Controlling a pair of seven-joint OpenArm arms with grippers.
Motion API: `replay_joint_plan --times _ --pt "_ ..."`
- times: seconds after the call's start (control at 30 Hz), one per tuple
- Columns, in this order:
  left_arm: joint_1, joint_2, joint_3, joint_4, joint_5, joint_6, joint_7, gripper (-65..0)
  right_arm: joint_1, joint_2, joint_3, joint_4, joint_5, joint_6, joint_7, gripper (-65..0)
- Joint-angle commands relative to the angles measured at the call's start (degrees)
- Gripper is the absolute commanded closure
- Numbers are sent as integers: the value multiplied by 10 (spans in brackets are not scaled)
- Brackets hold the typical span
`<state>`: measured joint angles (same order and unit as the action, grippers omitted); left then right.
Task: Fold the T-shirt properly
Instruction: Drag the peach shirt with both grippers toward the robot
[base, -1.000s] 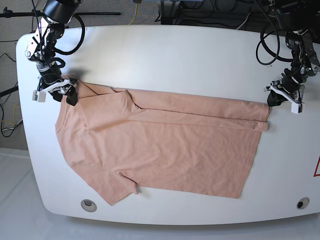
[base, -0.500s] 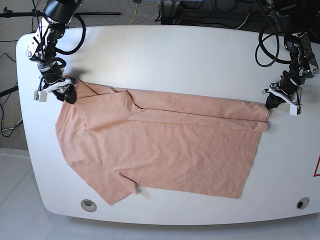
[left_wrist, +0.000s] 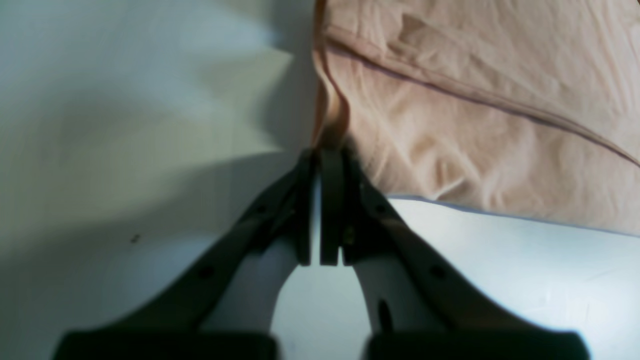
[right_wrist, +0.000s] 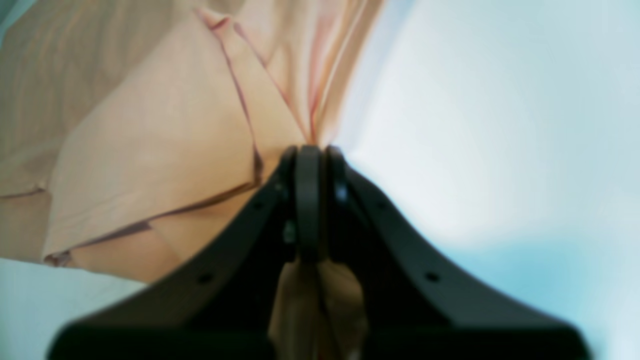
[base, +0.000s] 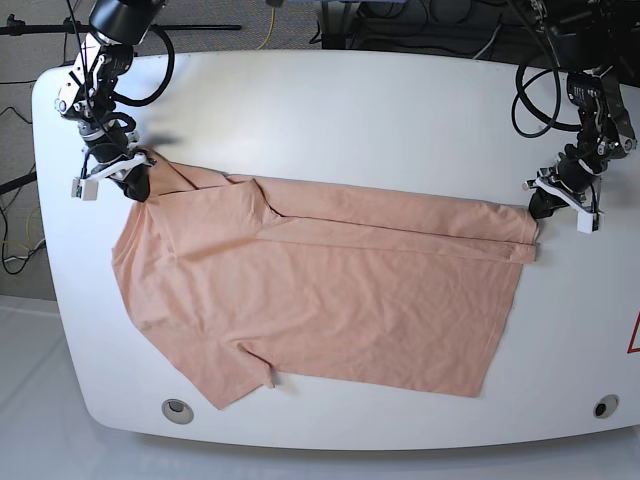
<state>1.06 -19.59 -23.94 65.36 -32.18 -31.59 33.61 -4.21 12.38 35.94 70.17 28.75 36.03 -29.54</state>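
Both grippers pinch the T-shirt (base: 320, 290): left gripper (base: 541, 205) at 3 o'clock, right gripper (base: 138, 186) at 9. Fingers closed on cloth. Next, open the left gripper and regrasp.

My workspace is a glossy white counter with rounded corners (base: 330, 110), sitting on a pale shiny floor (base: 30, 400) that reflects the light. Two small round metal fittings sit near the front edge, one left (base: 177, 409), one right (base: 604, 406). Behind it there's a tangle of black cables (base: 420, 20) plus a yellow cable (base: 270, 20).
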Motion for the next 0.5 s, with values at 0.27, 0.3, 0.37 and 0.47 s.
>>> replay_joint_plan --times 0.27,0.3,0.37,0.47 --pt "-4 -12 2 13 0 5 64 -218 1 4 -11 5 -2 3 -5 0" --pt "-4 -12 2 14 0 6 68 -258 1 3 -13 5 -2 3 -5 0" --pt "-4 -13 4 16 -2 10 74 -333 0 2 -19 4 -4 2 -6 0" --pt "-8 -12 8 7 -4 30 81 -459 0 1 -29 -7 -10 1 -10 0"
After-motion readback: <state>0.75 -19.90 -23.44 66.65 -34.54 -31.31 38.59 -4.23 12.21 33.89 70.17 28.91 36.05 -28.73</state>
